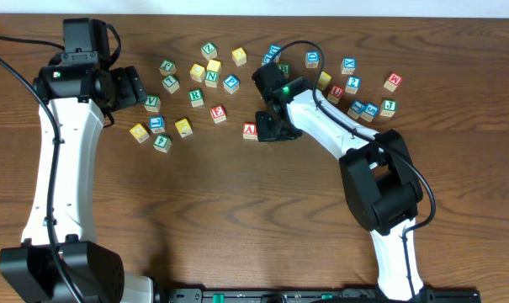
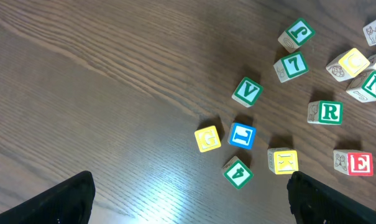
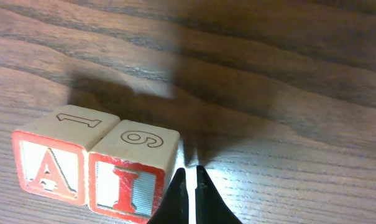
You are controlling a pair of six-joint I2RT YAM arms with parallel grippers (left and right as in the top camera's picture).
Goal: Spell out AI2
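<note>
A red-lettered A block (image 3: 49, 163) and a red-lettered I block (image 3: 133, 171) stand side by side and touching on the table, reading A then I in the right wrist view. My right gripper (image 3: 189, 170) is shut and empty, its tips against the right side of the I block. From overhead the A block (image 1: 250, 130) shows just left of the right gripper (image 1: 269, 128), which hides the I block. My left gripper (image 2: 191, 202) is open and empty, above the table near a green 4 block (image 2: 237, 172). I cannot pick out a 2 block.
Several loose letter and number blocks lie scattered across the far table, a group at the left (image 1: 157, 124) and one at the right (image 1: 363, 108). In the left wrist view lie a yellow G block (image 2: 207, 138), a blue L block (image 2: 242, 135) and a red E block (image 2: 355, 163).
</note>
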